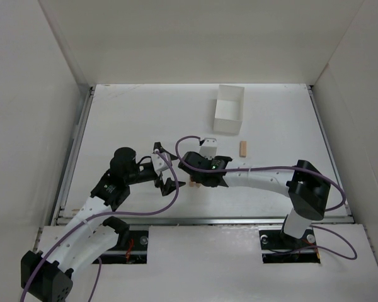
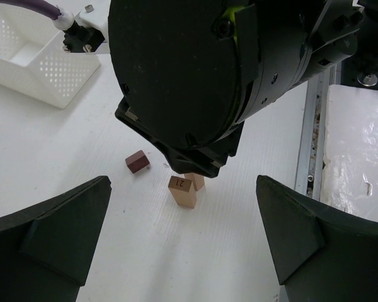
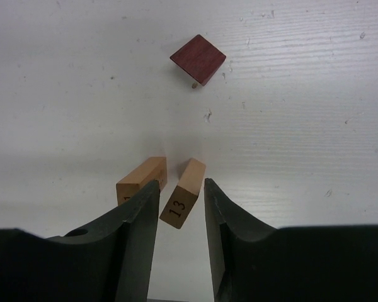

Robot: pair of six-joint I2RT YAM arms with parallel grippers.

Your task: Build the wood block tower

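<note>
Two light tan blocks stand upright side by side on the white table. The one marked 21 (image 2: 183, 190) is nearest the left wrist camera and shows left of my right fingers (image 3: 142, 179). The one marked 13 (image 3: 184, 192) stands turned diagonally between my right gripper's (image 3: 181, 182) jaws, with a thin gap on its right side; it is half hidden in the left wrist view (image 2: 196, 181). A dark reddish-brown block (image 3: 198, 58) lies beyond them (image 2: 137, 162). My left gripper (image 2: 183, 239) is wide open and empty, facing the blocks. A third tan block (image 1: 243, 148) lies apart.
A white square box (image 1: 229, 108) stands at the back of the table and shows at the upper left of the left wrist view (image 2: 38, 63). A metal rail (image 1: 201, 220) runs along the near table edge. White walls enclose the table.
</note>
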